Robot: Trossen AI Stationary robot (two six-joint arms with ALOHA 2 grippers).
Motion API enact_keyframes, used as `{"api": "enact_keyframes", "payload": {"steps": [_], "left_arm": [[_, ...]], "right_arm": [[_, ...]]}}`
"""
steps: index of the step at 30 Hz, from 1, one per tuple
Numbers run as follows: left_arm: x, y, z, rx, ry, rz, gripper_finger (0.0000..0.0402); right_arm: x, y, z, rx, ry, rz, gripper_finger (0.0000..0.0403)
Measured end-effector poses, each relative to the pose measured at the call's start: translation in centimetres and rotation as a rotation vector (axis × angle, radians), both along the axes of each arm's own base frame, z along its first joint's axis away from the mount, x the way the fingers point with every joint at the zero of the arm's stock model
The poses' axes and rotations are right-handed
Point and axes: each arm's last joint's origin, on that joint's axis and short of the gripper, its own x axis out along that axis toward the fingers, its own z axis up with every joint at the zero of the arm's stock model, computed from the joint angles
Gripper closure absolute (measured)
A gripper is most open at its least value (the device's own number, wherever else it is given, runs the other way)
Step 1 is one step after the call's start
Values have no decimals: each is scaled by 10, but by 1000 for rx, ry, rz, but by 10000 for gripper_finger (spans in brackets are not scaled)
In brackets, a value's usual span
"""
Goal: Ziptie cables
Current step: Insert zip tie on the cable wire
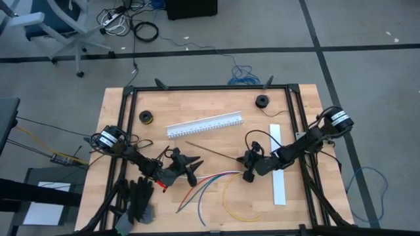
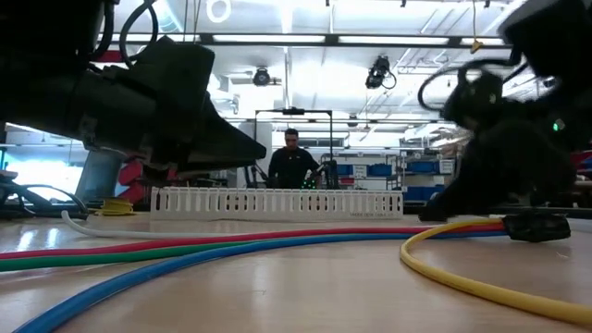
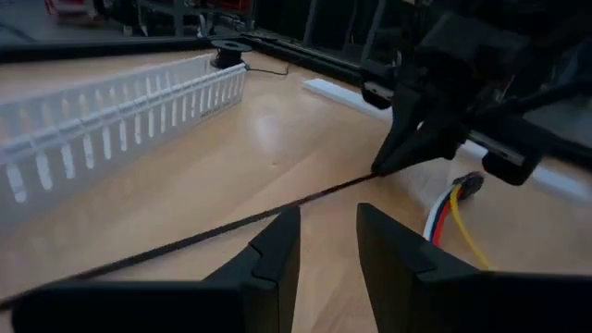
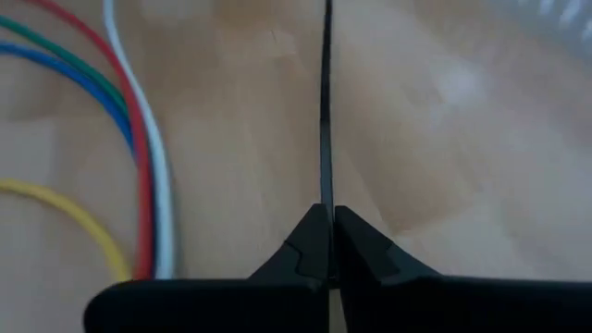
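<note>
The right gripper (image 4: 326,242) has its fingers (image 4: 294,254) pinched together on the near end of a thin black zip tie (image 4: 326,102), which runs straight out ahead of the tips across the wooden tabletop (image 4: 462,139). Just beside these fingers, on one flank, lie the cables (image 4: 139,166): white, red, green and blue strands running close together, with a yellow one curving off apart from them. In the high view the right gripper (image 1: 249,159) sits right at the gathered ends of the cables (image 1: 213,178), which fan away from it toward the left gripper (image 1: 191,169) and the tabletop's near edge. The left gripper (image 3: 326,248) holds its fingers (image 3: 277,254) slightly parted with nothing between them, hovering near the free end of the zip tie (image 3: 231,227), whose far end leads to the right gripper's tips (image 3: 393,165). Beyond the left fingers and off to one side lies a long white slotted channel (image 3: 111,111), well apart from both grippers; a flat white strip (image 1: 277,164) rests on the far side of the right gripper from the cables. In the low view the cables (image 2: 231,242) sweep across the tabletop in front of the channel (image 2: 277,201), and a person (image 2: 292,162) stands in the room behind.
</note>
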Motion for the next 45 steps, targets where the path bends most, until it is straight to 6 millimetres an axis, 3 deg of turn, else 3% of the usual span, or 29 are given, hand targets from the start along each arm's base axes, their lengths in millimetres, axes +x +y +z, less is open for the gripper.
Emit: {"api": "enact_keyframes", "payload": {"steps": [9, 17, 20, 31, 40, 45], "left_arm": [[2, -1, 7, -68, -87, 1, 318], [13, 16, 16, -125, -175, -16, 318], [14, 19, 16, -131, -178, -28, 318], [14, 18, 15, -105, -148, -64, 318], [14, 19, 14, -102, -141, -64, 318], [14, 19, 13, -96, -128, -64, 318]], "right_arm": [[4, -1, 47, -58, -260, -48, 402], [8, -1, 66, -67, -413, -42, 402], [8, 1, 63, -16, -388, 6, 402], [-5, -10, 26, -57, 4, 40, 379], [2, -27, 24, -12, 42, 55, 317], [8, -32, 4, 5, 111, 80, 299]]}}
